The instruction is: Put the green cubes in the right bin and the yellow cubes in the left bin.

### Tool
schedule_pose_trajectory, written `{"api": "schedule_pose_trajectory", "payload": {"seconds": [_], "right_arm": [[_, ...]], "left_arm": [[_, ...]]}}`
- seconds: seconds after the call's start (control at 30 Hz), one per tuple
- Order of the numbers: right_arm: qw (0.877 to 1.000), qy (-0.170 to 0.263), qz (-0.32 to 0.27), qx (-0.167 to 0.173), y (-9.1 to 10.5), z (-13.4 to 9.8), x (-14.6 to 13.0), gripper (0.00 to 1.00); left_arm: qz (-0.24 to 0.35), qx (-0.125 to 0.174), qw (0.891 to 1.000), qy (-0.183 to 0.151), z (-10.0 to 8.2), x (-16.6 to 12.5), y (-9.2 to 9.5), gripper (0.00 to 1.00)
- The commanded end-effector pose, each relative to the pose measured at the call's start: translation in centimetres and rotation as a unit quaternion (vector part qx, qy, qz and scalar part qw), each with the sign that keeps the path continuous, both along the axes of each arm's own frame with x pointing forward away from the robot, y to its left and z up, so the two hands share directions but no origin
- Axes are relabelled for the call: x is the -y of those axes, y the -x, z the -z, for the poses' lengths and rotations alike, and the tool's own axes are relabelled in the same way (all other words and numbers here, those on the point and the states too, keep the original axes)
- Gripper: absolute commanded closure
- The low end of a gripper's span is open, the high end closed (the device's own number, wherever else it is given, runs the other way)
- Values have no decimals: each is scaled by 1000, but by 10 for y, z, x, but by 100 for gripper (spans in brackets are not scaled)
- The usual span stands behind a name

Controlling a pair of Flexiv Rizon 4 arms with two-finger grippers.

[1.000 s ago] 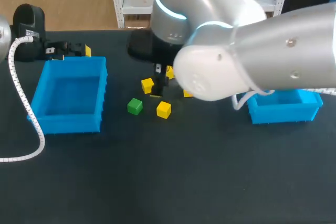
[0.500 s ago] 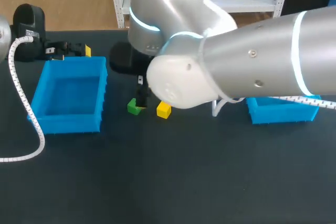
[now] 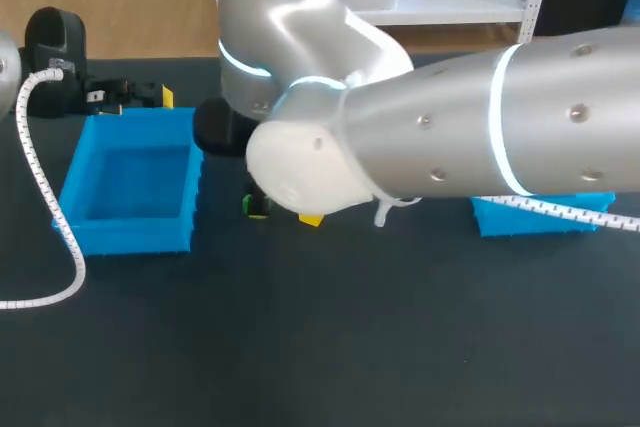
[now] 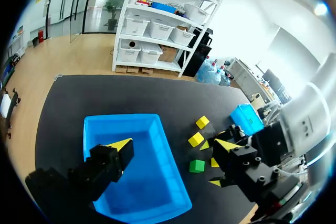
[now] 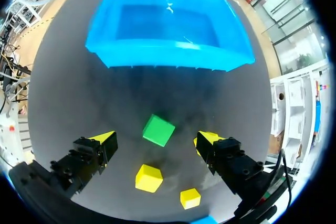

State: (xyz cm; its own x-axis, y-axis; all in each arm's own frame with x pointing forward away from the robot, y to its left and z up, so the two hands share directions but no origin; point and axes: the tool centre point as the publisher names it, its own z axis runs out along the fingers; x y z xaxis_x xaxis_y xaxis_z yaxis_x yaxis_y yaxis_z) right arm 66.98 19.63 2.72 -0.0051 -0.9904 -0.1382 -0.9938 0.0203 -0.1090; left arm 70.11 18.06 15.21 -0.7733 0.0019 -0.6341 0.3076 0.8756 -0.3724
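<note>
Has swung the right arm (image 3: 420,147) leftward over the table (image 3: 300,347) within the last second, hiding most cubes. Holds the right gripper (image 5: 156,139) with jaws spread wide, gripping nothing: yellow cubes (image 5: 148,178) nearest, green cube (image 5: 158,130) between the jaws, untouched, left bin (image 5: 168,51) ahead. Beyond that bin, left gripper (image 4: 169,145), jaws likewise apart.

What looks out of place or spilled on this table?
Nothing looks spilled or damaged. The green cube and yellow cubes simply lie loose on the table beside the left bin, not yet sorted. The green cube sits under the open right gripper.
</note>
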Motion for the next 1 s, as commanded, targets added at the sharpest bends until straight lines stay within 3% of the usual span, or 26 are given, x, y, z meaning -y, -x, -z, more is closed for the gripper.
{"api": "schedule_pose_trajectory", "payload": {"seconds": [0.03, 0.43, 0.5, 0.57, 0.6, 0.63, 0.83, 0.93, 1.0], "right_arm": [[1000, 9, 4, -2, -9, 10, -5, 0], [1000, 21, 15, -9, -13, 26, -4, 0], [1000, 22, 17, -9, -13, 27, -3, 25], [1000, 21, 20, -10, -13, 27, -2, 27], [1000, 21, 21, -10, -13, 28, -2, 55], [1000, 21, 21, -11, -13, 29, -1, 67], [999, 23, 24, -14, -10, 31, 2, 85], [999, 24, 26, -14, -9, 32, 4, 100], [999, 24, 27, -15, -8, 32, 5, 100]], "left_arm": [[3, 3, 1000, 4, 1, -2, 0, 0], [3, 3, 1000, 4, 1, -2, 0, 0], [3, 3, 1000, 4, 1, -2, 0, 0], [3, 3, 1000, 4, 1, -2, 0, 0], [3, 3, 1000, 4, 1, -2, 0, 0], [3, 3, 1000, 4, 1, -2, 0, 0], [3, 3, 1000, 4, 1, -2, 0, 0], [3, 3, 1000, 4, 1, -2, 0, 0], [3, 3, 1000, 4, 1, -2, 0, 0]]}}
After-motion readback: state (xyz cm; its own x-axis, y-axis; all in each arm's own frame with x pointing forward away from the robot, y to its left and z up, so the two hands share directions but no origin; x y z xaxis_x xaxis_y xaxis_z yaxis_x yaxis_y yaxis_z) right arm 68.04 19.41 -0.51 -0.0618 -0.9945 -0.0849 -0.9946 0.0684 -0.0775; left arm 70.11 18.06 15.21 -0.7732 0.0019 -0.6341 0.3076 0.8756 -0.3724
